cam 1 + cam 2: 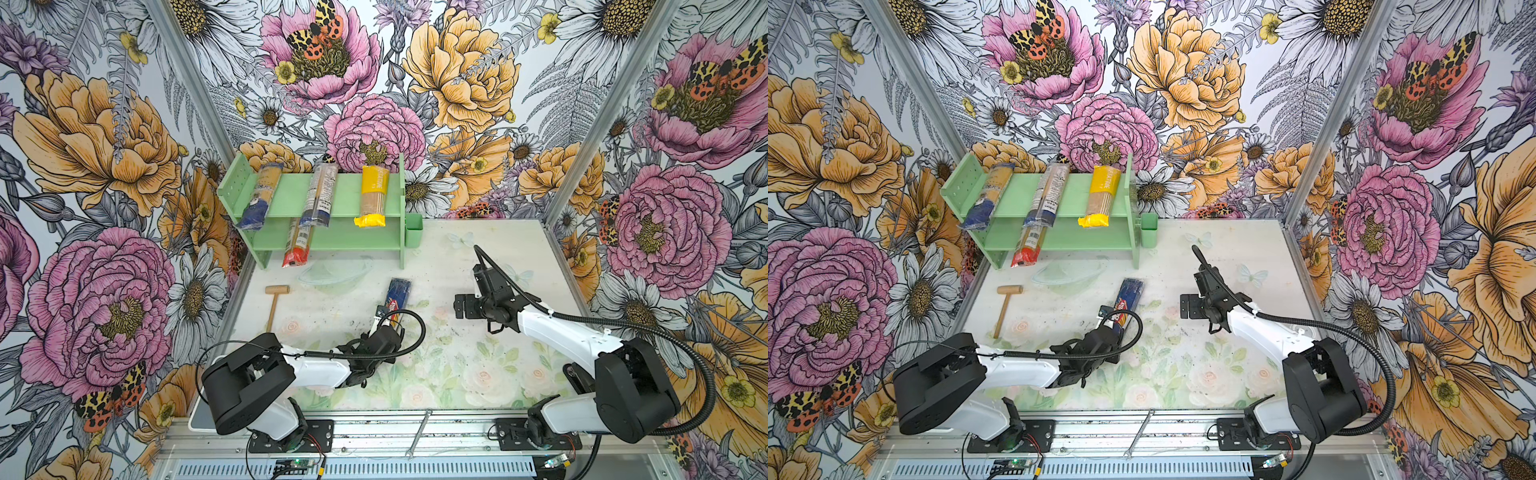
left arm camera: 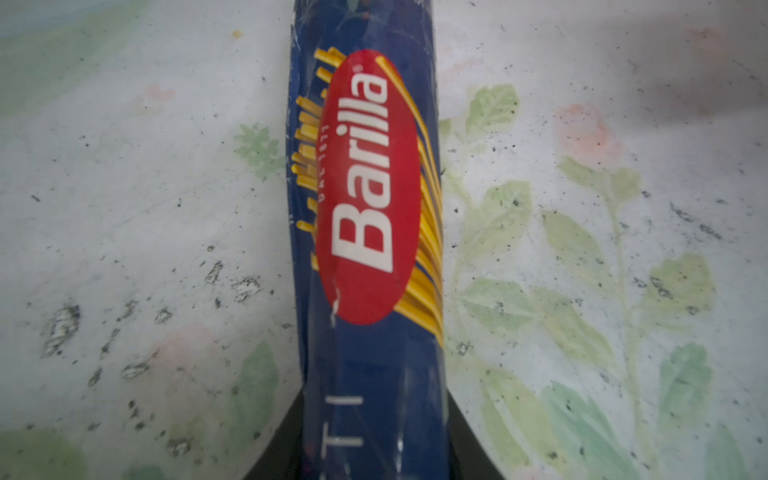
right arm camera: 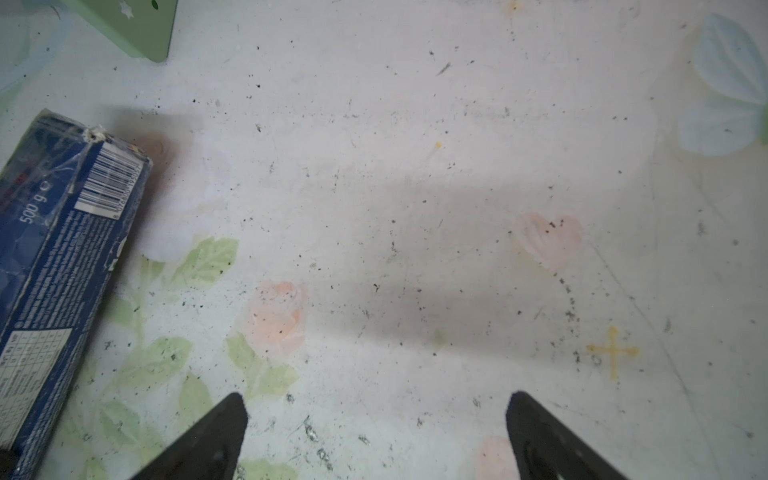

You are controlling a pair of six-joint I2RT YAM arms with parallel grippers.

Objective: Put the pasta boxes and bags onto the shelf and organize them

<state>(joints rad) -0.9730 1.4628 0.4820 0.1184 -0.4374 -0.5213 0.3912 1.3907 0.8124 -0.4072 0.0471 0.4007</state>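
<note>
Left gripper (image 1: 388, 320) clamps the Barilla box (image 1: 400, 292); a clear dish (image 1: 330, 275) lies between it and the shelf (image 1: 353, 240), mallet (image 1: 274, 305) aside. My right gripper (image 3: 378, 399) hangs with jaws apart.

Mint-green shelf (image 1: 291, 195) up in the top-middle has a blue-ended spaghetti bag (image 1: 258, 199), a second blue-ended bag (image 1: 318, 195) and a yellow bag (image 1: 372, 199) across its top tier, a red-ended bag (image 1: 296, 249) poking out of the lower tier, and mid-frame the left gripper (image 1: 390, 319) sits at the near end of the Barilla box (image 1: 400, 291).

table (image 1: 478, 257) | on it: shelf (image 1: 353, 239), Barilla box (image 1: 400, 293), wooden mallet (image 1: 274, 303), clear dish (image 1: 332, 274)
</note>
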